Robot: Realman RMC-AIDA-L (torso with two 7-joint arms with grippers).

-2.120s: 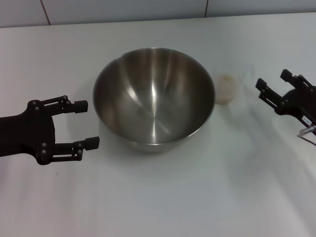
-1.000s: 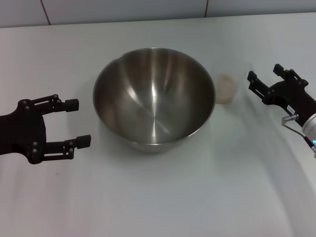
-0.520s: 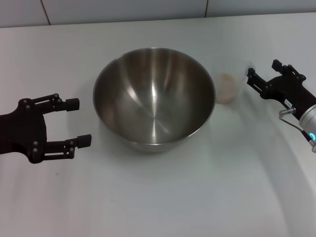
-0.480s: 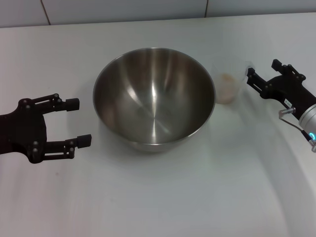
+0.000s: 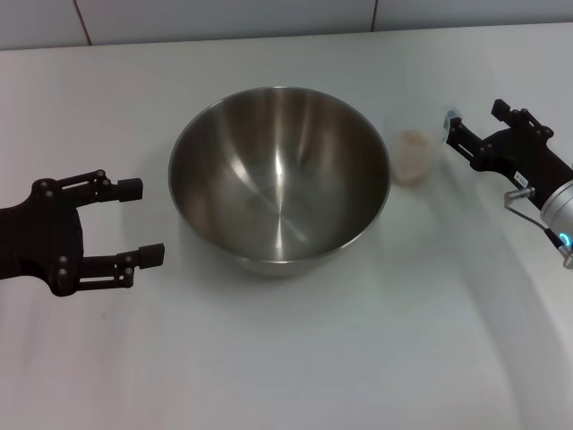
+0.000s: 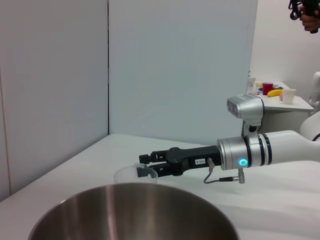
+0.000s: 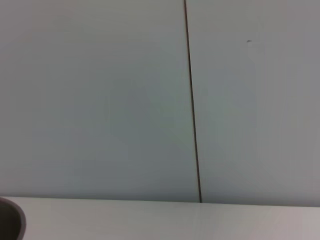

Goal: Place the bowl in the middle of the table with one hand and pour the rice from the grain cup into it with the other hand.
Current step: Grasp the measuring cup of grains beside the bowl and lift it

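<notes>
The wide stainless-steel bowl already sits mid-surface, my left end effector parted beside it, and my right end effector, prongs apart, nears the unpoured clear plastic rice cup.

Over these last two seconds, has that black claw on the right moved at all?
Yes. The right gripper has moved in toward the grain cup beside the bowl, its open fingers now at the cup's rim.

The bowl crowds the grain cup; its right side lies open.
</notes>
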